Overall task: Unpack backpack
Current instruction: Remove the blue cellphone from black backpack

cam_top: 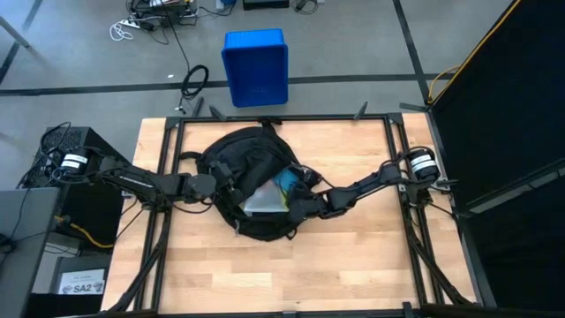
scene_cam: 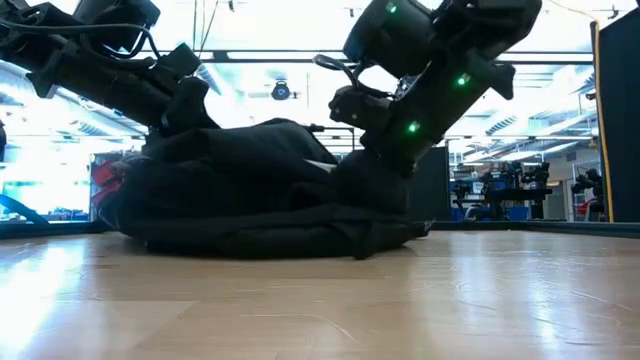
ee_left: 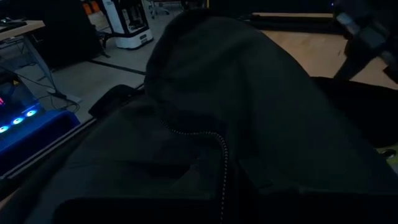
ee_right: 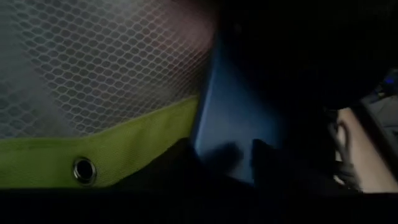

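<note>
The black backpack (cam_top: 238,163) lies flat on its back in the middle of the table, its opening turned toward the right arm. Inside show a mesh pouch with a lime-green hem (ee_right: 93,74) and a flat blue thing (ee_right: 239,106), also seen from above (cam_top: 287,184). My left gripper (cam_top: 214,185) is shut at the backpack's left side. My right gripper (ee_right: 224,158) reaches down into the opening (cam_top: 305,205); its fingers stand apart over the blue thing's near end, beside the pouch's hem. My left gripper is shut on the backpack's fabric at its left side (cam_top: 221,181), coming level from the table's left. Its wrist view shows mostly fabric and a zipper line (ee_left: 222,162) running toward the fingers, which the picture's lower edge cuts off. My right gripper has its fingertips (ee_right: 266,155) in front of the blue thing's face; whether they touch it cannot be told.
A blue plastic bin (cam_top: 255,66) stands on the floor beyond the table's far edge. Black frame rails (cam_top: 168,159) run along the table's left and right sides. Bare wood (cam_top: 282,274) lies between the backpack and the near edge.
</note>
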